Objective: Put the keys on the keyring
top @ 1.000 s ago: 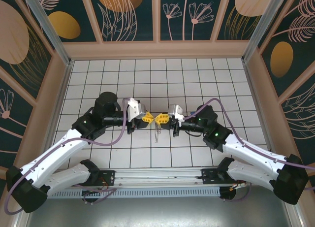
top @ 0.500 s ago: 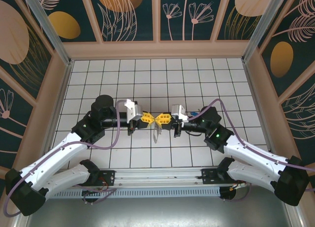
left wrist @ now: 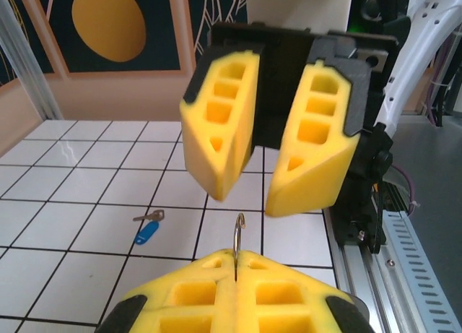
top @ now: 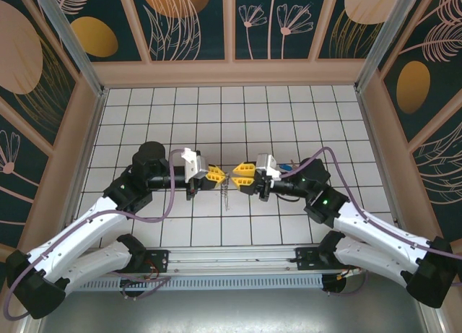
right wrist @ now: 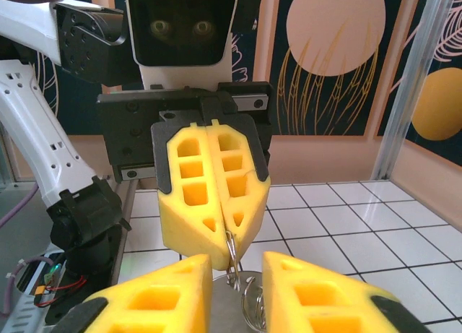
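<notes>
Left gripper (left wrist: pixel 236 257) jaws are pinching the keyring (left wrist: pixel 237 228) at the center, right gripper (left wrist: pixel 245 201) jaws are spread just to the right of it. Blue key (left wrist: pixel 146 232) is lying on the desk (left wrist: pixel 72 175), right of center.

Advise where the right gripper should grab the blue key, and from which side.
Grip the blue key by its plastic head, from straight above, fingers across its narrow width. It lies flat on the tiles, so a side approach finds nothing to pinch. The metal end is then left free for the keyring in the shut left gripper. The right gripper is open.
</notes>
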